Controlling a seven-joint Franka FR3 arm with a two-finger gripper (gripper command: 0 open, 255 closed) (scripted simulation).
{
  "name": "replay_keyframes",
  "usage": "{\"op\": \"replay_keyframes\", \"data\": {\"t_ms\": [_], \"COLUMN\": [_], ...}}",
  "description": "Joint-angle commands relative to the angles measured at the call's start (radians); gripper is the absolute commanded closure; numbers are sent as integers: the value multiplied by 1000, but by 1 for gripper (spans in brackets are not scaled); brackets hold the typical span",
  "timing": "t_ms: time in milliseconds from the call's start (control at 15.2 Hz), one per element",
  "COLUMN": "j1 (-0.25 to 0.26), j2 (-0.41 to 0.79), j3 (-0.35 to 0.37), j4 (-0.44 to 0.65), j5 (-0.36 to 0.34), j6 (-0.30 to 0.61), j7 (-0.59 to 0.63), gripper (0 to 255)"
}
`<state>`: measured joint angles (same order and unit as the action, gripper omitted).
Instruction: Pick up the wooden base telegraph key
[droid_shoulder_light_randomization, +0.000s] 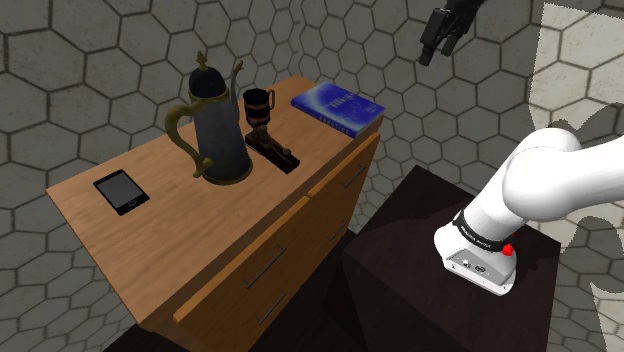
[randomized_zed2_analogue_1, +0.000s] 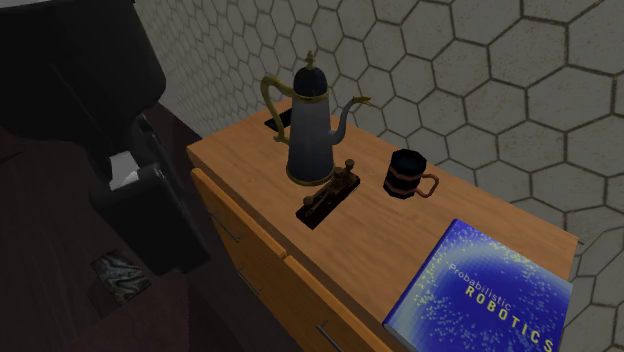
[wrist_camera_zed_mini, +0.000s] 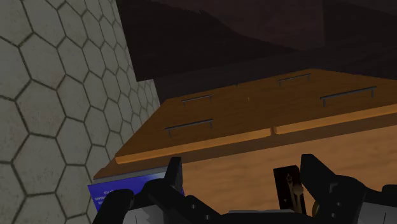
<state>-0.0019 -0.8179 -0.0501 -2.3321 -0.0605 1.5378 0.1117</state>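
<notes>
Currently the jaws are hanging spread and empty high in front of the desk; the telegraph key is lying well below them between pot and mug, its long axis running toward the desk's front edge.

Wall: grey hexagonal tiles with pale joints, standing behind the furniture and along one side of it; unevenly lit. Desk: warm brown wood with a plain flat top, set close against the tiled wall; drawer fronts stuck out slightly past the top edge. Drawer fronts: same wood, in at least two rows; each carried a slim dark bar handle. Floor: very dark brown, in shadow at the foot of the desk.
</notes>
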Motion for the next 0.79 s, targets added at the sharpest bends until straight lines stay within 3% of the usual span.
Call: {"op": "replay_keyframes", "data": {"t_ms": [0, 726], "j1": [0, 35], "j2": [0, 316], "j3": [0, 50], "j4": [0, -20], "j5": [0, 48], "j6": [0, 324], "j7": [0, 74], "gripper": [0, 0]}}
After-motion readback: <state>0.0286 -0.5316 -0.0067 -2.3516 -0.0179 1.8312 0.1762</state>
